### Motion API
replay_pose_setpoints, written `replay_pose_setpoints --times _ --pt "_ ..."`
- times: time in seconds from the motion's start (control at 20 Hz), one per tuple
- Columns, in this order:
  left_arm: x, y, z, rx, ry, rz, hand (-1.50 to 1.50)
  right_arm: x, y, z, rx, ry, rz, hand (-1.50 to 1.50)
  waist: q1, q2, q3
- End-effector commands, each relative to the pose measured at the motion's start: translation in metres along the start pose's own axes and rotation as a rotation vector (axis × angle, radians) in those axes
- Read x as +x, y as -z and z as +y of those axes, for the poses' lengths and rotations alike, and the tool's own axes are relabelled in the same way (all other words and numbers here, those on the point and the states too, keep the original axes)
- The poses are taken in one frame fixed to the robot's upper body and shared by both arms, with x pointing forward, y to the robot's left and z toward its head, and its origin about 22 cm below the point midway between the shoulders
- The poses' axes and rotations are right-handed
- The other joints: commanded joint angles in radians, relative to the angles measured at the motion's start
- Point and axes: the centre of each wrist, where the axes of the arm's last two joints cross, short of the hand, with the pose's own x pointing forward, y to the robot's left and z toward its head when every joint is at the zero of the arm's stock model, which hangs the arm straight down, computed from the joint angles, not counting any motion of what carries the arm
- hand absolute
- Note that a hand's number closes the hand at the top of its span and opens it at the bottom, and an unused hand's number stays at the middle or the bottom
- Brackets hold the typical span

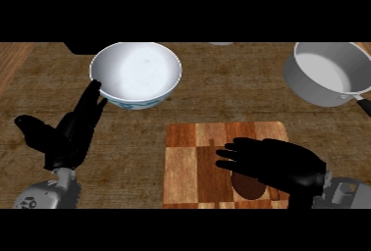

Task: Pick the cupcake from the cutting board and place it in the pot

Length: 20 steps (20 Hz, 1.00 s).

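Observation:
The cupcake [246, 188] shows as a dark brown oval on the checkered wooden cutting board [188, 162], near the board's front right. My right hand [279, 164] is right over it and hides most of it. That hand is open and does not have hold of the cupcake. The grey metal pot [330, 73] stands at the back right, its inside bare and its handle pointing right. My left hand [65, 135] rests open at the left, fingers up, apart from the board.
A large white bowl [135, 72] with a blue pattern on its side stands at the back left, just beyond my left hand's fingertips. The counter [239, 93] is dark wood grain between the board and the pot.

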Motion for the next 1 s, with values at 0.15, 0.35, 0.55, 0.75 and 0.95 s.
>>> replay_pose_setpoints --times 0.15,0.35,0.55,0.75,0.95 --pt "-0.009 0.007 0.000 0.002 0.013 0.018 0.00 0.002 0.010 0.014 0.055 -0.083 0.021 -1.50 -0.003 0.002 -0.002" --pt "-0.006 0.007 0.007 -0.009 0.000 0.017 0.00 -0.010 0.030 0.024 0.063 -0.108 0.093 -1.50 0.000 0.003 -0.001" --pt "-0.006 0.006 -0.018 0.001 -0.012 0.021 0.00 0.006 0.038 0.039 0.090 -0.135 0.083 -1.50 -0.003 0.002 -0.001" --pt "0.011 -0.005 0.009 -0.010 0.002 0.027 0.00 -0.007 0.044 0.024 0.117 -0.133 0.100 -1.50 0.002 0.001 -0.001" --pt "-0.017 0.002 -0.009 -0.007 -0.006 0.017 0.00 -0.004 0.036 0.054 0.114 -0.063 -0.020 1.50 -0.004 0.002 -0.002"
